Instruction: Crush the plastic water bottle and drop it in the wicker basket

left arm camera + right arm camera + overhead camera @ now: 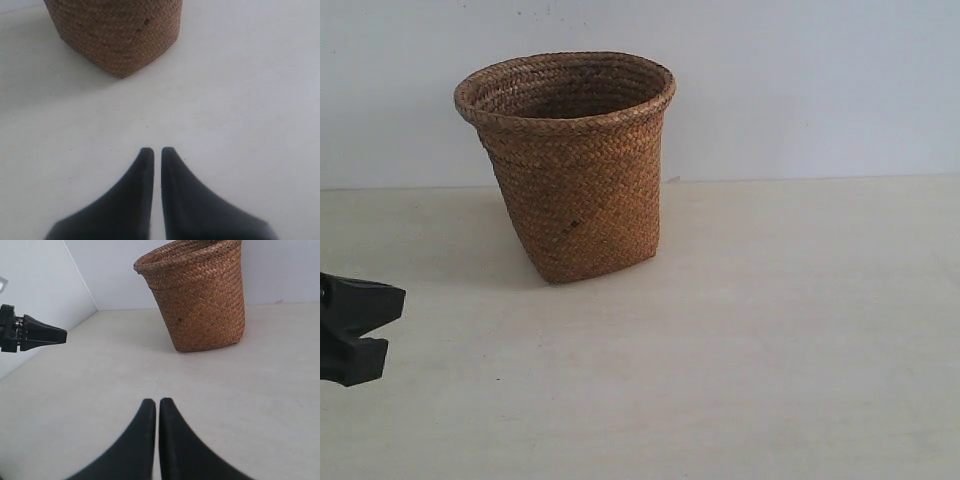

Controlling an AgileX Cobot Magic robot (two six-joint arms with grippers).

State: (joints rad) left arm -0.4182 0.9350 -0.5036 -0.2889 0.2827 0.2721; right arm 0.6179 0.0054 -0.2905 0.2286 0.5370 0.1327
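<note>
Table [770, 350]: wicker basket [575, 170] upright, far, left of centre. Left gripper [157, 150] and right gripper [157, 401]: jaws pressed together, gripping nothing, both nearer than basket, well apart from it.

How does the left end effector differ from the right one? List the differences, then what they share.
The left end effector shows at the exterior view's left edge; the right end effector is outside that view. The left end effector's camera sees only the lower part of the basket; the right end effector's sees its rim too. Both are black, shut, empty and face the basket.
</note>
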